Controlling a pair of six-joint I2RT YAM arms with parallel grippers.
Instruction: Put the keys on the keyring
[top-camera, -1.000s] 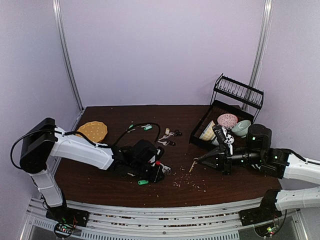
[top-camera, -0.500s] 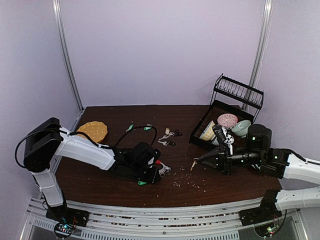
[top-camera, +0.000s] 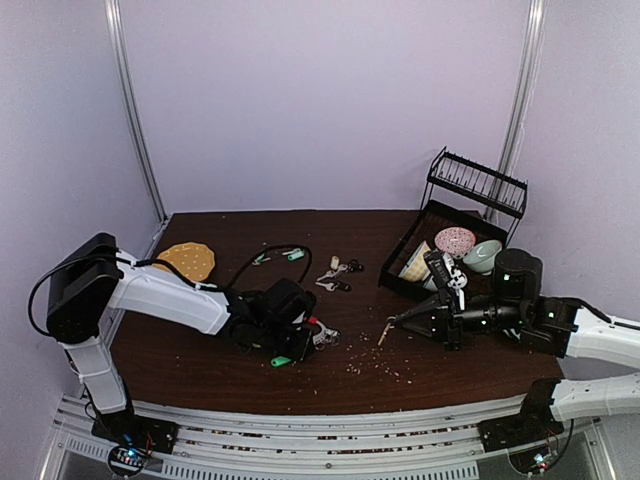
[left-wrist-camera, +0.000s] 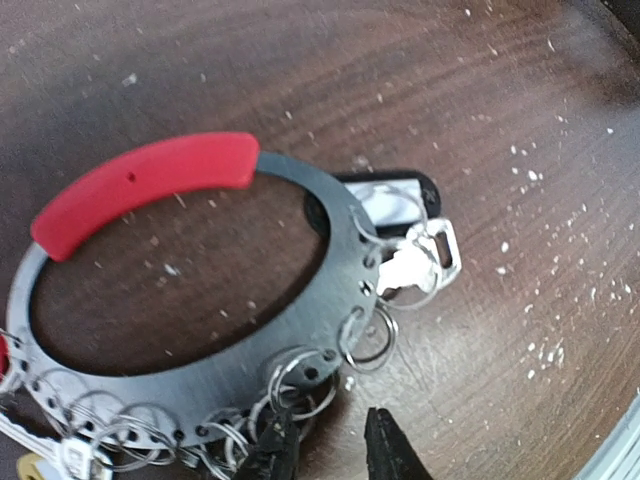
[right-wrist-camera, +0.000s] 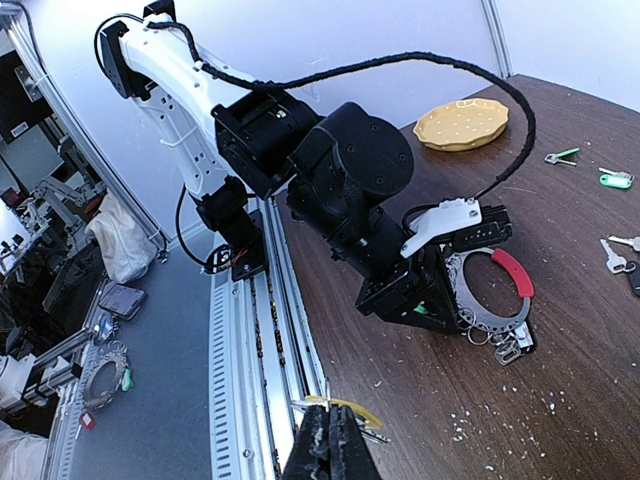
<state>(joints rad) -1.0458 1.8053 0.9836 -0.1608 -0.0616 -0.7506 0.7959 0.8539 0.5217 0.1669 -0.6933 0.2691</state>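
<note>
While my left gripper (left-wrist-camera: 330, 452) is hovering parted, the keyring (left-wrist-camera: 340, 270), a grey perforated band with a red arc and split rings, is lying well left of the dish rack (top-camera: 478, 183); my right gripper (right-wrist-camera: 328, 440) is clenching a yellow-tagged key (right-wrist-camera: 348, 408).

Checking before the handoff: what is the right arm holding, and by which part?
A key, seemingly pinched at its yellow tag by the right gripper's shut jaws.
</note>
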